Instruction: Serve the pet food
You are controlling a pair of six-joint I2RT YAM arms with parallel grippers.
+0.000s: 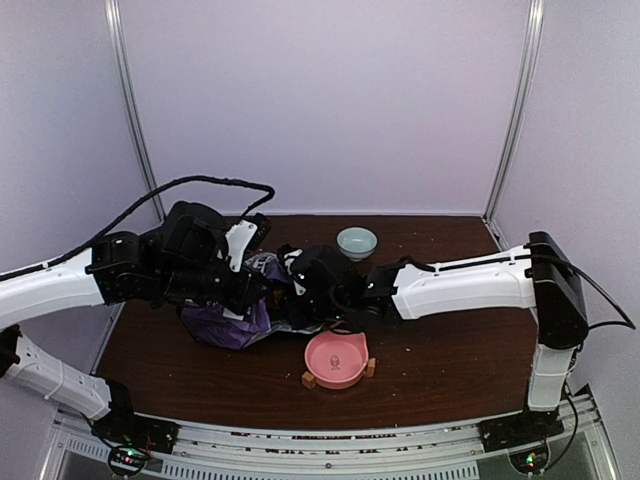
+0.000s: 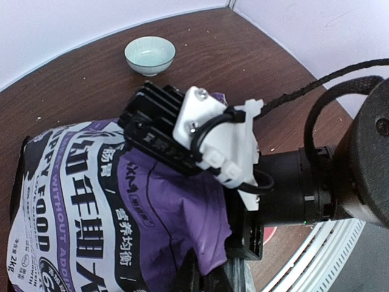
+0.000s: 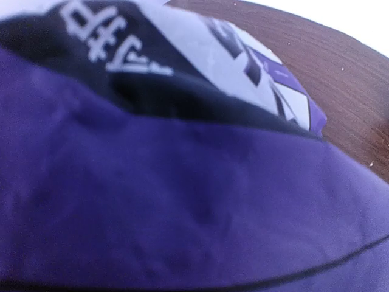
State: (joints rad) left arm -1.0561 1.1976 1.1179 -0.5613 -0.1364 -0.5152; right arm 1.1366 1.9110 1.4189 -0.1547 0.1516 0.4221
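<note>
A purple-and-white printed bag [image 1: 225, 325] lies on the table between the two arms. My left gripper [image 1: 245, 292] is shut on its purple top edge [image 2: 203, 277]. From the right, my right gripper [image 1: 318, 300] reaches in at the bag's mouth. Its fingers are hidden by the purple bag [image 3: 182, 213], which fills the right wrist view. The right wrist with its white camera mount [image 2: 213, 140] lies over the bag [image 2: 73, 201]. The pet food is hidden; no kibble shows. A pink bowl [image 1: 312, 358] stands just in front of the bag's mouth.
A small pale green bowl [image 1: 357, 241] sits at the back of the brown table, also seen in the left wrist view [image 2: 150, 53]. Two small tan blocks [image 1: 308, 380] flank the pink bowl. White walls with metal posts close in the table.
</note>
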